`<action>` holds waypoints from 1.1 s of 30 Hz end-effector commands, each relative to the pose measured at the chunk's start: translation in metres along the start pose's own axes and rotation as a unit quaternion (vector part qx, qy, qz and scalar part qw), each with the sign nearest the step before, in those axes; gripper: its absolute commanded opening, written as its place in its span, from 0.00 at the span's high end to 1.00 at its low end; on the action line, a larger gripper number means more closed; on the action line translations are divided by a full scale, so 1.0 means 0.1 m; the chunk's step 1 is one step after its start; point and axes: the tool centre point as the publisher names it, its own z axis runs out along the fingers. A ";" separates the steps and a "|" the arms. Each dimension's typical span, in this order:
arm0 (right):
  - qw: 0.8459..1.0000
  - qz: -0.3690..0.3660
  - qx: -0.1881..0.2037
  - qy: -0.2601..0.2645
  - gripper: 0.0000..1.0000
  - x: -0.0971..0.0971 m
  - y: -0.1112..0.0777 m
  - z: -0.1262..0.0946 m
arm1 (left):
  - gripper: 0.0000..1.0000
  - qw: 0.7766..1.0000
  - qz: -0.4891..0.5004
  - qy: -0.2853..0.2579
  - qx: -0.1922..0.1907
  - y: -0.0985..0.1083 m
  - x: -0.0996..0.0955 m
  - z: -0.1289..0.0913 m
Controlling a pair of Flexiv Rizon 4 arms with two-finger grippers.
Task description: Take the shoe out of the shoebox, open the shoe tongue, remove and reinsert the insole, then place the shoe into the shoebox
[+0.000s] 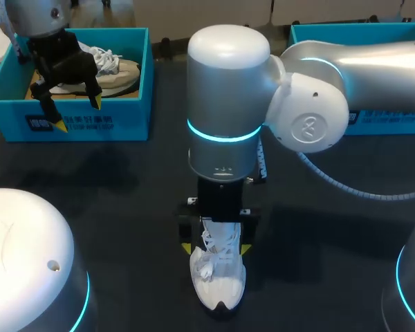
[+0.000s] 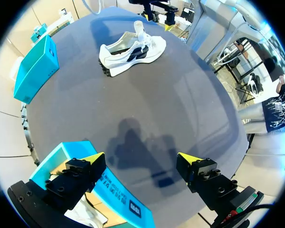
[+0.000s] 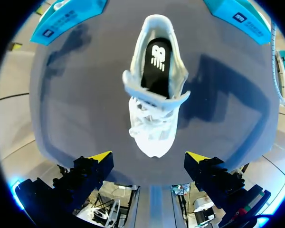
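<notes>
**Q:** While the white shoe stands out on the dark worktop, where are the arms?

**A:** The right fingers hang directly above the shoe, spread apart and holding nothing. The shoe's toe points toward the robot. The left fingers, also apart and empty, hover over the front wall of a blue shoebox, well away from the shoe. Another shoe lies inside that box.

**Q:** Which step does this look like?

**A:** Probably the tongue or insole step. The black insole lies flat inside the shoe. I cannot tell how far the tongue is folded back. Next, the right fingers would likely need to descend to the shoe's tongue and pinch it without dragging the shoe upward.
</notes>
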 end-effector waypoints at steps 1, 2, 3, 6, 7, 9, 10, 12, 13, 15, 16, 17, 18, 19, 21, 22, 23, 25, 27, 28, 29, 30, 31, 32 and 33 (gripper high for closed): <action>0.999 0.026 -0.022 -0.017 0.00 0.20 -0.16 0.07 | 0.00 1.000 0.000 0.000 -0.001 0.00 0.01 -0.01; 0.999 0.028 -0.021 -0.016 0.08 0.20 -0.19 0.08 | 0.00 1.000 0.000 0.000 -0.001 0.00 0.01 -0.01; 0.999 0.029 -0.022 -0.016 0.24 0.20 -0.20 0.08 | 0.00 1.000 0.000 0.000 -0.001 0.00 0.01 -0.01; 0.999 0.026 -0.026 -0.021 0.56 0.17 -0.18 0.11 | 0.00 1.000 0.000 0.000 -0.001 0.00 0.01 -0.01; 0.999 0.025 -0.025 -0.022 0.59 0.16 -0.16 0.12 | 0.00 1.000 0.000 0.000 -0.001 0.00 0.01 -0.01; 0.999 0.024 -0.024 -0.031 0.65 0.13 -0.11 0.13 | 0.00 1.000 0.000 0.000 -0.001 0.00 0.01 -0.01; 0.999 0.024 -0.026 -0.034 0.65 0.11 -0.09 0.13 | 0.00 1.000 0.000 0.000 -0.001 0.00 0.01 -0.01; 0.999 0.020 -0.034 -0.035 0.64 0.05 -0.03 0.14 | 0.00 1.000 0.000 0.000 -0.001 0.00 0.01 -0.01; 0.999 0.020 -0.034 -0.037 0.65 0.03 0.00 0.14 | 0.00 1.000 0.000 0.000 -0.001 0.00 0.01 -0.01; 0.998 0.016 -0.037 -0.043 0.65 -0.01 0.07 0.11 | 0.00 1.000 0.000 0.000 -0.001 0.00 0.01 -0.01; 0.998 0.016 -0.036 -0.049 0.66 -0.02 0.11 0.10 | 0.00 1.000 0.000 0.000 -0.001 0.00 0.01 -0.01; 0.998 0.012 -0.037 -0.051 0.67 -0.03 0.15 0.08 | 0.00 1.000 0.000 0.000 -0.001 0.00 0.01 -0.01; 0.998 0.005 -0.041 -0.052 0.67 -0.04 0.18 0.06 | 0.00 1.000 0.000 0.000 -0.001 0.00 0.01 -0.01; 0.998 0.003 -0.042 -0.054 0.69 -0.04 0.21 0.05 | 0.00 1.000 0.000 0.000 -0.001 0.00 0.01 -0.01; 0.998 -0.007 -0.041 -0.056 0.72 -0.06 0.29 0.04 | 0.00 1.000 0.000 0.000 -0.001 0.00 0.01 -0.01; 0.998 -0.010 -0.041 -0.056 0.72 -0.07 0.32 0.04 | 0.00 1.000 0.000 0.000 -0.001 0.00 0.01 -0.01; 0.998 -0.012 -0.040 -0.057 0.73 -0.08 0.36 0.05 | 0.00 1.000 0.000 0.000 -0.001 0.00 0.01 -0.01; 0.997 -0.024 -0.043 -0.051 0.75 -0.11 0.45 0.07 | 0.00 1.000 0.000 0.000 -0.001 0.00 0.01 -0.01; 0.998 -0.029 -0.040 -0.048 0.77 -0.14 0.57 0.11 | 0.00 1.000 0.000 0.000 -0.001 0.00 0.01 -0.01; 0.998 -0.034 -0.042 -0.044 0.77 -0.15 0.61 0.12 | 0.00 1.000 0.000 0.000 -0.001 0.00 0.01 -0.01; 0.997 -0.037 -0.046 -0.042 0.77 -0.15 0.63 0.13 | 0.00 1.000 0.000 0.000 -0.001 0.00 0.01 -0.01; 0.998 -0.038 -0.044 -0.040 0.79 -0.17 0.68 0.15 | 0.00 1.000 0.000 0.000 -0.001 0.00 0.01 -0.01; 0.998 -0.038 -0.044 -0.039 0.79 -0.18 0.69 0.16 | 0.00 1.000 0.000 0.000 -0.001 0.00 0.01 -0.01; 0.997 -0.044 -0.049 -0.034 0.80 -0.21 0.75 0.19 | 0.00 1.000 0.000 0.000 -0.001 0.00 0.01 -0.01; 0.997 -0.045 -0.048 -0.034 0.81 -0.24 0.79 0.21 | 0.00 1.000 0.000 0.000 -0.001 0.00 0.01 -0.01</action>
